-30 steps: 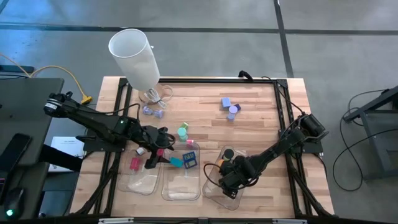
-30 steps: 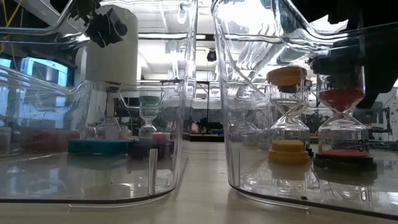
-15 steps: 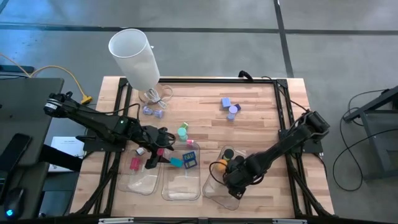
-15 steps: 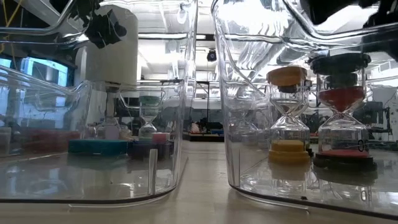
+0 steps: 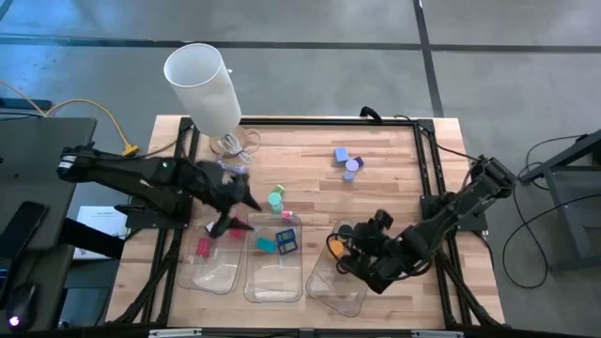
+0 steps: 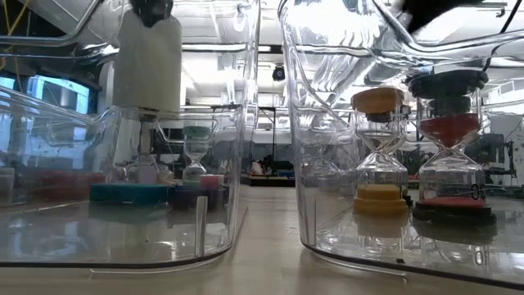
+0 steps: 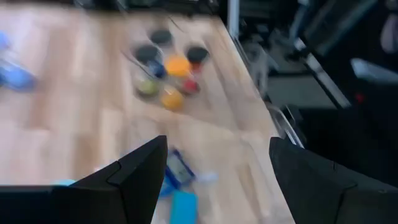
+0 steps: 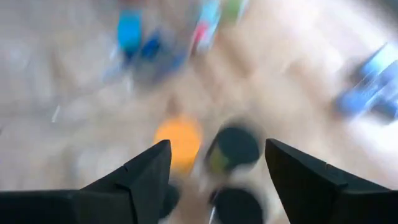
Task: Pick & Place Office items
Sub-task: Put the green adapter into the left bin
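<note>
The office items lie scattered. A teal block (image 5: 266,245) and a blue block (image 5: 287,241) sit in the middle clear tray (image 5: 274,286), and a pink piece (image 5: 203,247) in the left tray (image 5: 214,277). An orange-capped sand timer (image 6: 380,152) and a black-capped one (image 6: 449,147) stand upright in the right tray (image 5: 331,291). A green-capped timer (image 5: 276,198) and purple pieces (image 5: 347,161) rest on the table. My left gripper (image 5: 235,214) hangs open above the table beside the left tray. My right gripper (image 5: 357,252) hangs open over the right tray. Both hold nothing (image 7: 217,162) (image 8: 214,168).
A tall white cylinder (image 5: 202,80) stands at the far left corner, with a coiled cable (image 5: 235,145) and small lavender pieces (image 5: 228,168) near it. A black frame (image 5: 427,178) borders the wooden table. Bare wood lies between the purple pieces and the trays.
My right gripper has risen away from the black-capped timer, gone toward the table's far edge and turned at the wrist; the timer stays upright in its tray. My left gripper has risen and drawn toward the far edge.
</note>
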You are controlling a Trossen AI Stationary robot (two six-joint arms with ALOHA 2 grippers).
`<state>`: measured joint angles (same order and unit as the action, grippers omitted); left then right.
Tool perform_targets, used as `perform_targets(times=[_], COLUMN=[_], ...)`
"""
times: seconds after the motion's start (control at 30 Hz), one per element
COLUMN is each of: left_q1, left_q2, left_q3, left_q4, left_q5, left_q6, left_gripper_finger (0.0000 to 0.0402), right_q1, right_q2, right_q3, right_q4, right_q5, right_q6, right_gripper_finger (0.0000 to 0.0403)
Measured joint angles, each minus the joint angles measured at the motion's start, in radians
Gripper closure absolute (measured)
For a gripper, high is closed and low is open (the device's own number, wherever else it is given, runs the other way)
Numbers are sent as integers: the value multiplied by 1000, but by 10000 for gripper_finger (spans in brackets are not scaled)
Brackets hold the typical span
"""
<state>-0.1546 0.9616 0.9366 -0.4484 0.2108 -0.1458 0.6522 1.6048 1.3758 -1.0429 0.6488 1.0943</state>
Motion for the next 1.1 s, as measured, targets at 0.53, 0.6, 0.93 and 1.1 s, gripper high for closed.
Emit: perform_targets(times=[0.53,0.6,0.93,1.1], left_q1=[409,447,487,487], left_q2=[10,27,180,252], left_q3=[183,183,183,183], left_q4=[-447,-471,-473,-476], left_q5=[-3,-1,-3,-5], left_q6=[153,185,252,297], left_gripper_finger=[126,126,126,126], right_q1=[21,16,-28,-58], right_q2=[-4,-4,-4,-3], right_q3=[0,0,0,0], right_q4=[29,30,-29,-70], right_q5=[582,602,657,654], right_q6=[-226,-249,-264,-256], right_gripper_finger=[152,152,152,152])
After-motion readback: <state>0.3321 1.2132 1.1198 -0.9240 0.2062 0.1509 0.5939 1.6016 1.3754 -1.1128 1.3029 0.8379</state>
